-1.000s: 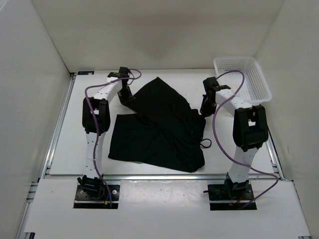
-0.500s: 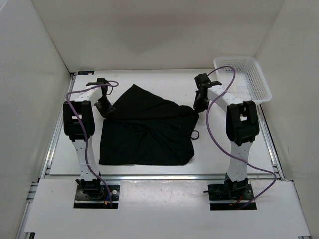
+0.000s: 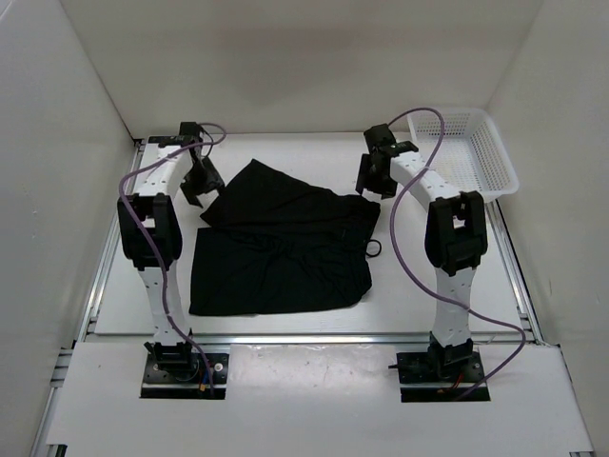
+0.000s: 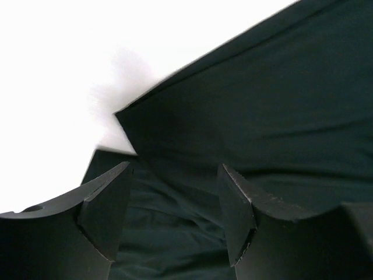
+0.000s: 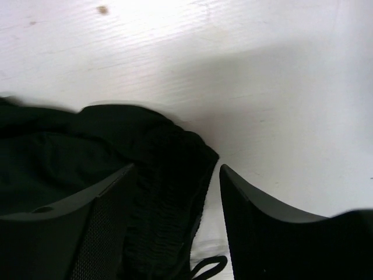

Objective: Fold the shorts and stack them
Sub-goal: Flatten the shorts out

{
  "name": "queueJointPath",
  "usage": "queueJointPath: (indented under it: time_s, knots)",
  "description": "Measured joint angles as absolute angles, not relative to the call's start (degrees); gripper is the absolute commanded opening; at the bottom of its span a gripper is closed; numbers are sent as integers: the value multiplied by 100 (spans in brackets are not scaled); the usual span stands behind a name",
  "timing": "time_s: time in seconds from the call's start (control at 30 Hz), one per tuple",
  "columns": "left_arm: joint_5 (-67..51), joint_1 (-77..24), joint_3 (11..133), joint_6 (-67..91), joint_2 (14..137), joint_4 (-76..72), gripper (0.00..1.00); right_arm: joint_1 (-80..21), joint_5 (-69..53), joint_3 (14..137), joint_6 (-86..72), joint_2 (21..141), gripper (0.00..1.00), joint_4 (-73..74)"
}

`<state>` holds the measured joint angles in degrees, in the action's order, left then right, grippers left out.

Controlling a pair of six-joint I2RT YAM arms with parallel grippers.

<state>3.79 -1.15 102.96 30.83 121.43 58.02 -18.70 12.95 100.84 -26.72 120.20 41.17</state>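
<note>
The black shorts [image 3: 285,248] lie on the white table [image 3: 419,295], with the legs pointing left, the far one at a slant. Their thin drawstring loop [image 3: 373,249] pokes out at the right edge. My left gripper [image 3: 200,187] hangs open just beyond the far-left corner of the shorts, with nothing between its fingers [image 4: 108,210]; dark cloth [image 4: 262,105] lies below them. My right gripper [image 3: 369,181] hangs open over the far-right corner. In the right wrist view the ribbed waistband corner [image 5: 169,169] and the drawstring loop [image 5: 207,268] lie under the open right gripper [image 5: 178,198].
A white mesh basket [image 3: 466,148] stands at the far right corner of the table, beside the right arm. White walls close in the left, back and right sides. A metal rail [image 3: 304,337] runs along the near edge of the table.
Both grippers carried the far edge of the shorts leftward and laid it down. They then opened, let go and drew back toward the far side.
</note>
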Motion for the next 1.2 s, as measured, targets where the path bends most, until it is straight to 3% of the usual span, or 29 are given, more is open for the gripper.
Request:
queueJointPath:
  time_s: [0.2,0.33,0.5,0.57,0.6,0.63,0.73,0.77,0.8,1.2]
  knots:
    - [410,-471,12350,2875,12737,6167,71,-1975,1236,10578,-2189,12084,65,4217]
    - [403,-827,14022,2773,13716,6294,81,-1962,1162,10639,-1804,12274,65,4241]
    - [235,-1085,14352,2768,14501,6267,88,-1962,993,10615,-1562,12613,61,4342]
    - [189,-1092,14350,2812,14759,6259,86,-1962,895,10565,-1511,12698,53,4331]
    - [169,-1079,14331,2836,14873,6252,85,-1962,864,10545,-1474,12737,49,4322]
    - [152,-1063,14304,2856,14951,6252,77,-1962,836,10541,-1459,12781,44,4320]
    - [110,-1022,14302,2923,15056,6233,51,-1962,751,10547,-1413,12903,19,4294]
    - [73,-1009,14326,2928,15058,6204,24,-1962,753,10571,-1406,12945,5,4303]
    - [43,-987,14335,2961,15078,6165,13,-1962,753,10624,-1376,12975,1,4329]
    - [-360,-239,14331,3089,15159,5972,10,-1898,1302,11395,-1614,13319,0,4379]
